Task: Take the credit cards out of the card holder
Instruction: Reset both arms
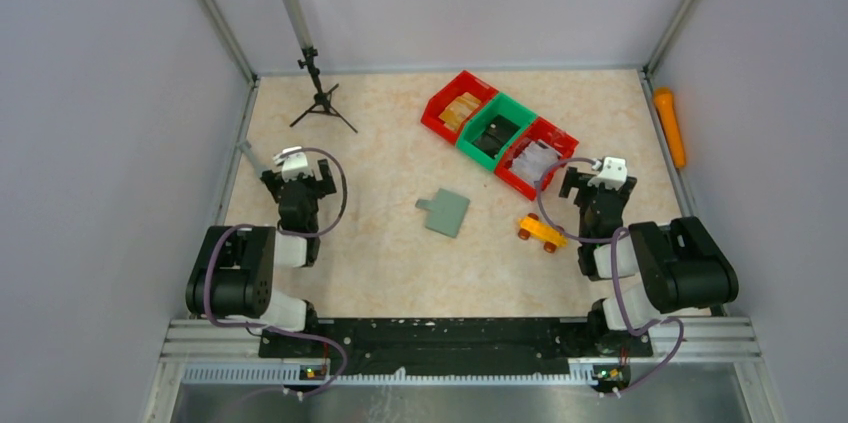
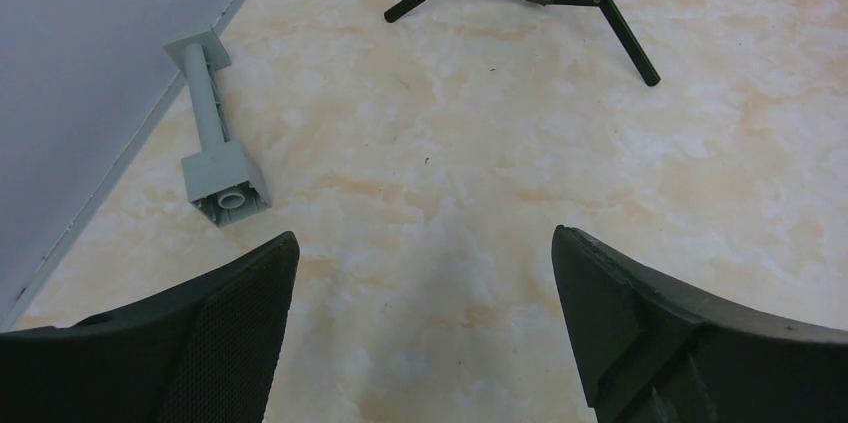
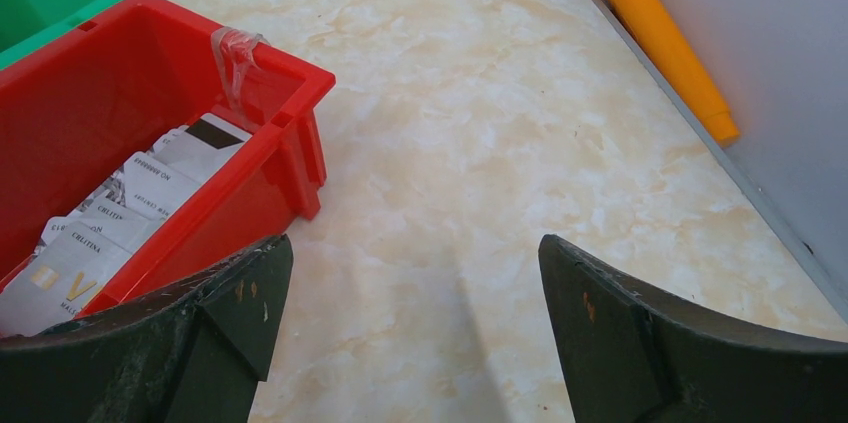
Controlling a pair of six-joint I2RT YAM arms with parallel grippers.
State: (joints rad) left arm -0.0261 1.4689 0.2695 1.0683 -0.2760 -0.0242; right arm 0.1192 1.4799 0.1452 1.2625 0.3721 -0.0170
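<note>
The card holder (image 1: 446,213) is a flat grey-green square with a small tab, lying closed on the table's middle between the two arms. White credit cards show in the near red bin. My left gripper (image 1: 296,167) (image 2: 425,243) hangs open over bare table at the left, well away from the holder. At the right, just beside the nearest red bin (image 1: 535,156), my right gripper (image 1: 600,179) (image 3: 413,248) is open too. Only tabletop lies between its fingers.
Two red bins and a green bin (image 1: 497,130) stand in a row at the back right; the near red bin (image 3: 290,93) holds white printed cards (image 3: 110,223). A yellow toy car (image 1: 541,232) sits near the right arm. A black tripod (image 1: 322,103), a grey block (image 2: 215,133) and an orange stick (image 1: 669,125) lie by the walls.
</note>
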